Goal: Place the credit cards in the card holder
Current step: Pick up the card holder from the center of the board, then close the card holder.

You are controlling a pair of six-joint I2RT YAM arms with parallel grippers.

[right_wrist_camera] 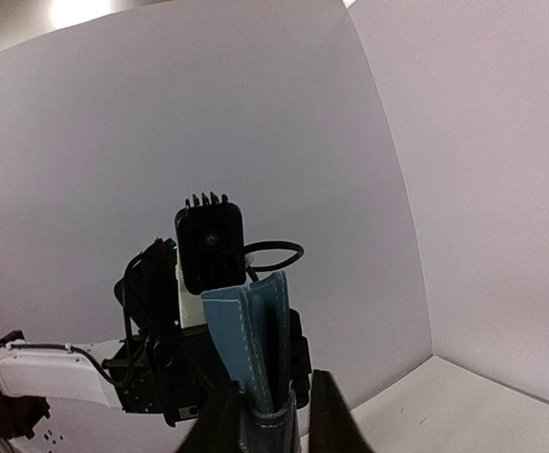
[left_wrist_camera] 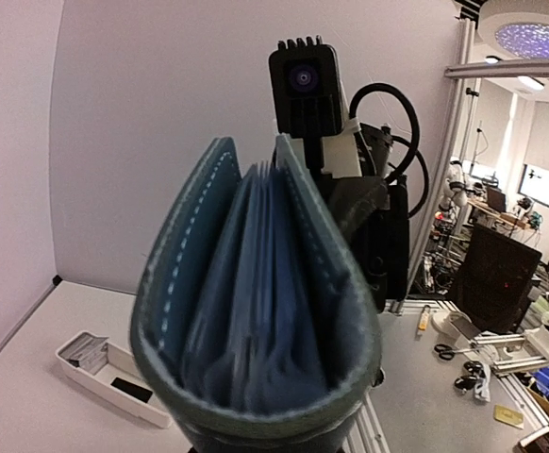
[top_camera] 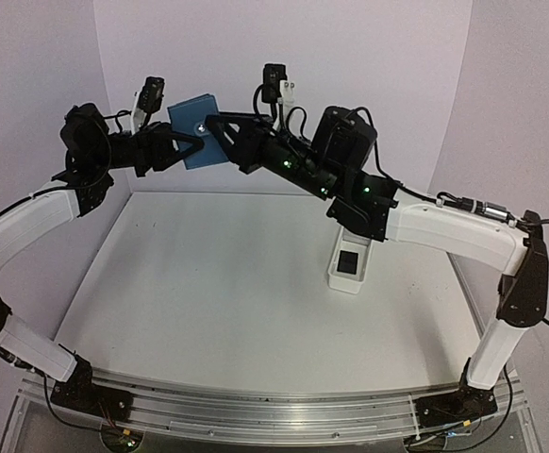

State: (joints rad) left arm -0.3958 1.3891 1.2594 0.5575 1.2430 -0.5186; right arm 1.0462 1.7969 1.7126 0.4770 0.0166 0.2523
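The card holder hangs aloft, clamped by the left gripper. The right gripper straddles its edge, grip unclear. The credit cards lie far below in the tray, nearer the right arm.

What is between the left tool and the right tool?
The blue card holder, raised above the table, left tool and right tool at its sides; the top view shows it.
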